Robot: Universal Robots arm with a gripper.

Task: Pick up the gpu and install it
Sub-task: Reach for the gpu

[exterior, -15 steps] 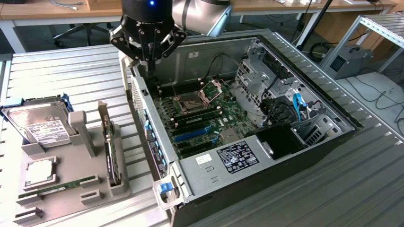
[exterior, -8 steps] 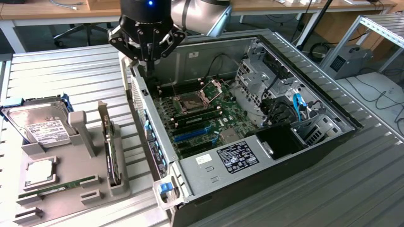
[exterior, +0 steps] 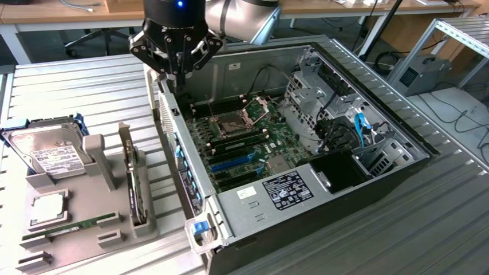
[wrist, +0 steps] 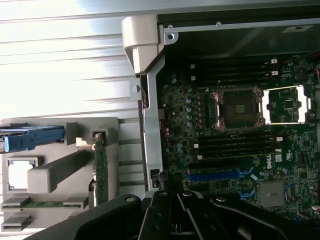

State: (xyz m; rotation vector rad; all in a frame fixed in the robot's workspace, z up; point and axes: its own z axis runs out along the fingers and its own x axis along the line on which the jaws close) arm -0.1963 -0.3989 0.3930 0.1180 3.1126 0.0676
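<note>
Where the arm reaches down over the open computer case (exterior: 405, 130), the gripper (exterior: 181, 75) hangs with its two fingers pressed together, holding nothing. Its tips sit just above the case's upright side wall (exterior: 172, 123), the thin metal edge that divides the inside of the case from the ribbed tabletop (exterior: 84, 86).

On the case side of that edge, just beyond the gripper, the motherboard (exterior: 237, 134) lies flat with its bare processor socket (exterior: 229, 125) and blue expansion slots (exterior: 229, 165). The space above the board is open.

On the other side of the wall, well apart from the gripper and lower in the exterior view, a grey holder tray (exterior: 98, 154) rests on the tabletop. The gpu (exterior: 134, 186) stands on its long edge in a slot of that tray, on the side closest to the case wall, untouched.

Farther from the gripper, the same tray holds a hard drive (exterior: 47, 153), a processor chip (exterior: 49, 209) and a memory stick (exterior: 73, 225). Open tabletop lies between the gripper and the tray.
</note>
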